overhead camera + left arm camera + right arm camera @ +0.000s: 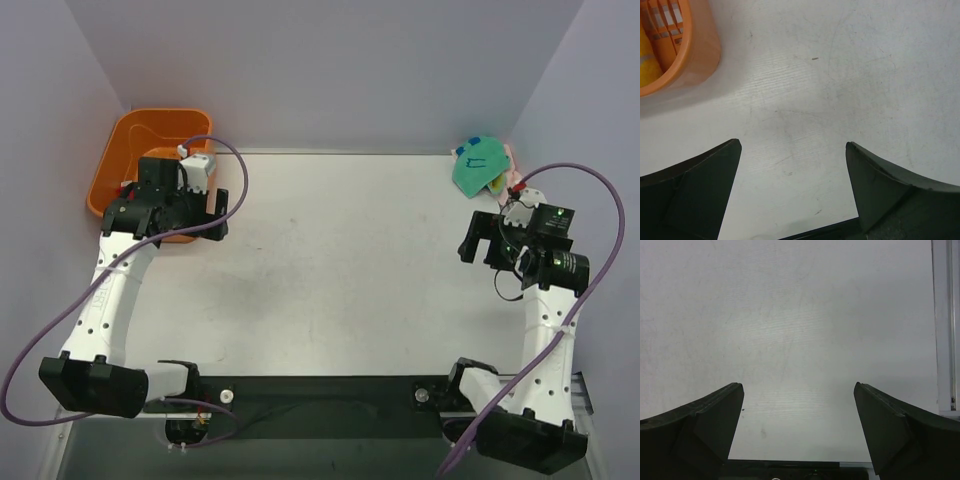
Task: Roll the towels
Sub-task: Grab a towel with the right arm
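The towels lie bunched in the table's far right corner in the top view. The green and blue towel (pixel 478 166) with dark printed marks is on top, and a strip of the pale pink towel (pixel 509 157) shows behind it. My right gripper (pixel 479 236) (pixel 797 385) is open just in front of that pile, over bare table, and holds nothing. Across the table at the far left, my left gripper (pixel 220 212) (pixel 793 144) is open and empty beside the orange basket (pixel 108 165). Neither wrist view shows the towels.
The orange basket (pixel 700 55) stands in the far left corner with something yellow (pixel 647 62) inside. Purple walls close in the back and sides. A metal rail (pixel 942 325) runs along the right table edge. The white tabletop (pixel 340 260) lies between the arms.
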Robot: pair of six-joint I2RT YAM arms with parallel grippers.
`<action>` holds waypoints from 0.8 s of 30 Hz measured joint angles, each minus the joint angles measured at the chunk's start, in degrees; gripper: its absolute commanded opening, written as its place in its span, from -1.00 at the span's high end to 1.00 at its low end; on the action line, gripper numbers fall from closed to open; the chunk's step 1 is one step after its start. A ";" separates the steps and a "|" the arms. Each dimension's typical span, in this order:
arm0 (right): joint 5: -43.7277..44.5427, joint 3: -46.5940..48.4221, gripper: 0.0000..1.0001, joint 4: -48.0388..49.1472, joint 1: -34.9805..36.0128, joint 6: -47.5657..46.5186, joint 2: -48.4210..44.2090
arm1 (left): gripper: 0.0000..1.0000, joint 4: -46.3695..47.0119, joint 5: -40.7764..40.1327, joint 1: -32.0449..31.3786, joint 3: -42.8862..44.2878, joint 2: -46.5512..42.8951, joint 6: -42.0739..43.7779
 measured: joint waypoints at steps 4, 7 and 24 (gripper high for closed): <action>1.53 3.17 -1.00 -0.63 0.00 -0.66 4.17 | -0.95 0.00 -1.79 -2.05 0.00 -0.11 0.94; 3.89 7.15 -1.00 -0.57 0.00 -0.92 10.12 | -0.95 -0.02 -2.78 -2.23 0.04 -0.39 1.36; 4.07 51.36 -1.00 3.15 -3.32 4.68 60.37 | -0.95 0.94 -3.87 -2.36 1.27 -3.08 4.72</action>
